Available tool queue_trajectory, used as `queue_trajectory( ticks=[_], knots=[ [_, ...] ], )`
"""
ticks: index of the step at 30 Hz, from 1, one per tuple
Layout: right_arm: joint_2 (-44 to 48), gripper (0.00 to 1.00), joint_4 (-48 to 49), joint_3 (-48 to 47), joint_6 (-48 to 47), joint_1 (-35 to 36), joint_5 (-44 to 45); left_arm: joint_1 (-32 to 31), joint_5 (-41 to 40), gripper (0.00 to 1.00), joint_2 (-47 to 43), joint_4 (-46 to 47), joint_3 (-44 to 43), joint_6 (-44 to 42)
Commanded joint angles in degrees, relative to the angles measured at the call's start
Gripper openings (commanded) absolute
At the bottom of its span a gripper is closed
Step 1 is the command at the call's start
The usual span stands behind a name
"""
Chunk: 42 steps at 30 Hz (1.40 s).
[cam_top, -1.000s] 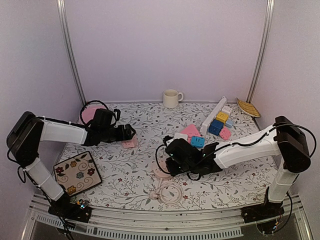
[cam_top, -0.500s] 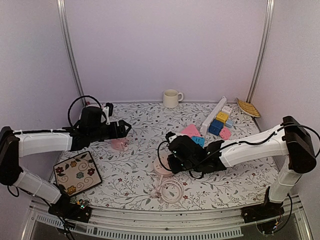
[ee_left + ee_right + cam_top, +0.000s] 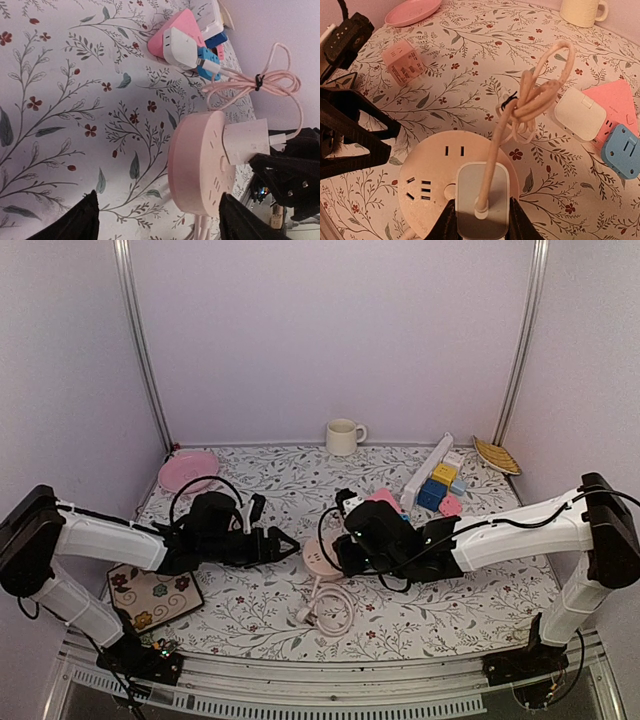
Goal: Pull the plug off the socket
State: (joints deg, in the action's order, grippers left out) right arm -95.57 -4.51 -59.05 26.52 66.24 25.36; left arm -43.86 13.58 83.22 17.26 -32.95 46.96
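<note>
My right gripper (image 3: 480, 222) is closed on the white plug (image 3: 482, 192), which sits in the round pink socket (image 3: 427, 167) near the middle of the desk (image 3: 480, 590), a little toward its near edge, while my left gripper (image 3: 160, 215) is spread wide just beside the socket, holding nothing.

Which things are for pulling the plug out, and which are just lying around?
For the job: white plug, round pink socket, right gripper, left gripper.

Just lying about: mug, pink plate, pink cube adapter, blue adapter, flowered tile.
</note>
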Motion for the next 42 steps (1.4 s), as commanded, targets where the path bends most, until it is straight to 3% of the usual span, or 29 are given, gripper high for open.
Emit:
queue_trajectory(
  ticks=[1,8,18,23,28,29,42],
  knots=[
    [2.6,0.02,6.2,-1.1,1.0,0.2,1.7,-1.1,6.0,0.81,2.3,8.4,-0.9,5.9],
    [3.1,0.02,9.2,-1.5,0.1,1.2,2.0,-1.7,8.0,0.75,4.7,13.0,-1.6,9.3],
    [4.2,0.02,11.8,-0.6,-0.7,1.9,2.2,-1.8,10.1,0.55,9.2,18.3,-3.4,13.5],
    [5.5,0.02,12.7,0.3,-0.9,2.0,2.3,-1.8,11.6,0.35,11.2,22.9,-2.4,15.6],
    [7.1,0.03,14.5,1.5,-1.5,2.2,2.2,-2.0,11.2,0.02,12.6,23.6,-1.7,16.1],
    [7.2,0.02,14.8,1.6,-1.6,2.2,2.2,-2.0,10.8,0.00,12.7,23.5,-1.5,16.2],
    [11.7,0.02,22.5,3.7,-7.8,3.6,2.1,-1.9,1.5,0.00,13.4,15.6,0.6,14.6]
  ],
)
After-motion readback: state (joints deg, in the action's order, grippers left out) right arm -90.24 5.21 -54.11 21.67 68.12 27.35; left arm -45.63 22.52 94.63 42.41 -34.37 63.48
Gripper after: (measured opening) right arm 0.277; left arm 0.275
